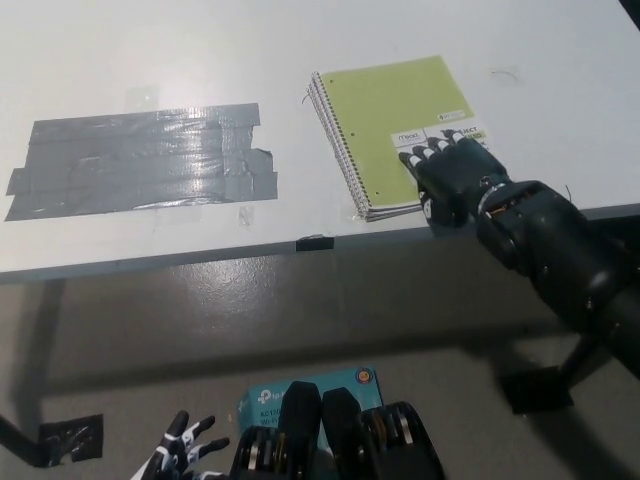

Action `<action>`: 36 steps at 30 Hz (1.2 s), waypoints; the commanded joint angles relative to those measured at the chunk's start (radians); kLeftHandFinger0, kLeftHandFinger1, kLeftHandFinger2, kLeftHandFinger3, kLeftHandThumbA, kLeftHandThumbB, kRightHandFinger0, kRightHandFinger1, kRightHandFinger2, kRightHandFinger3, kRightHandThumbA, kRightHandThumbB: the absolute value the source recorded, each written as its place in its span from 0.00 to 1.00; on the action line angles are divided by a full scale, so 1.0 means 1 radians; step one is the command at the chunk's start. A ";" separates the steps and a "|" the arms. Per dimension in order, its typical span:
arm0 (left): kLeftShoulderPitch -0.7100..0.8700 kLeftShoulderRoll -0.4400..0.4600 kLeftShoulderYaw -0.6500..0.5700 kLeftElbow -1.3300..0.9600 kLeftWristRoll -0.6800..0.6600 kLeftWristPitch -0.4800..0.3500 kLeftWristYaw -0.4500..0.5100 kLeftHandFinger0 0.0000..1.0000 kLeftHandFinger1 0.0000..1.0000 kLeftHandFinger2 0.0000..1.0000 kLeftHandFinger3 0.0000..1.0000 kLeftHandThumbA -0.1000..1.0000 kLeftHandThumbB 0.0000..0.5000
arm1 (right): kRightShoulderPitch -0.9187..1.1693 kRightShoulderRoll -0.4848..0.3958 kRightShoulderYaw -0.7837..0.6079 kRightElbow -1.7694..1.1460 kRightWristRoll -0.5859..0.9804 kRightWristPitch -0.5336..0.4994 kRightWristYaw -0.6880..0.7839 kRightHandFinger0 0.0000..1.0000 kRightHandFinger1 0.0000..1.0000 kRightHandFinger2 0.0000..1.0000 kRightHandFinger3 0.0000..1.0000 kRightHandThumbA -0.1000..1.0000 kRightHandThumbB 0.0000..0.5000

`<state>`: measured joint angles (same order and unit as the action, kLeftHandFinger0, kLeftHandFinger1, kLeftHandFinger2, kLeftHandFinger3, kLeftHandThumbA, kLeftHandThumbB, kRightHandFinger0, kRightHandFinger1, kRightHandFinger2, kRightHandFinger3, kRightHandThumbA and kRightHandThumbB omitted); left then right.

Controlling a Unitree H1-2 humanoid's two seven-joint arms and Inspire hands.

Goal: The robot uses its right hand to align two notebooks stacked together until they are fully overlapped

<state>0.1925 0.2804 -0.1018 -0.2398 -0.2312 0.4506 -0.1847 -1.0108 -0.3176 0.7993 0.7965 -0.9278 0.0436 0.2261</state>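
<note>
Near the counter [300, 40] front edge, right of grey tape [140, 160], two green spiral notebooks [385, 125] lie almost squared, light, thin and slidey-looking, best nudged at a free edge; right hand [450, 180] rests flat on their near-right corner, fingers [425, 152] spread, holding nothing; left hand [180, 452] hangs low, open.

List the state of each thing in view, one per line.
Notebooks: stacked on the table, closed, green cover up, edges nearly flush.
Right hand: fingers spread flat on the stack's near corner.
Left hand: low, off the table, fingers apart, holding nothing.
Tape: stuck flat on the table.
</note>
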 commanded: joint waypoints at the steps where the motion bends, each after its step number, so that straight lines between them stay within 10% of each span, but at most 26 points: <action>1: 0.016 0.003 0.006 -0.004 0.002 -0.008 -0.021 0.54 0.65 0.92 1.00 1.00 1.00 | -0.119 0.010 -0.026 0.001 -0.003 -0.036 0.015 1.00 1.00 1.00 1.00 1.00 0.87; 23: 0.065 0.000 0.026 0.010 -0.005 -0.032 -0.028 0.55 0.64 0.87 1.00 1.00 1.00 | -0.234 -0.155 -0.334 -0.267 0.151 -0.036 0.121 1.00 1.00 1.00 1.00 1.00 0.84; 31: 0.076 0.004 0.029 0.003 0.001 -0.030 -0.025 0.58 0.64 0.83 1.00 1.00 1.00 | 0.276 -0.361 -0.712 -1.076 0.371 0.234 0.287 1.00 1.00 1.00 1.00 1.00 0.62; 36: 0.074 -0.008 0.051 0.010 -0.006 -0.028 -0.006 0.60 0.71 0.90 1.00 1.00 1.00 | 0.695 -0.365 -0.922 -1.205 0.437 0.176 0.189 1.00 1.00 1.00 1.00 1.00 0.52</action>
<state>0.2411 0.2741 -0.0904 -0.2201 -0.2244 0.4479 -0.1864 -0.7194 -0.5499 0.2483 0.0572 -0.7566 0.0746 0.3771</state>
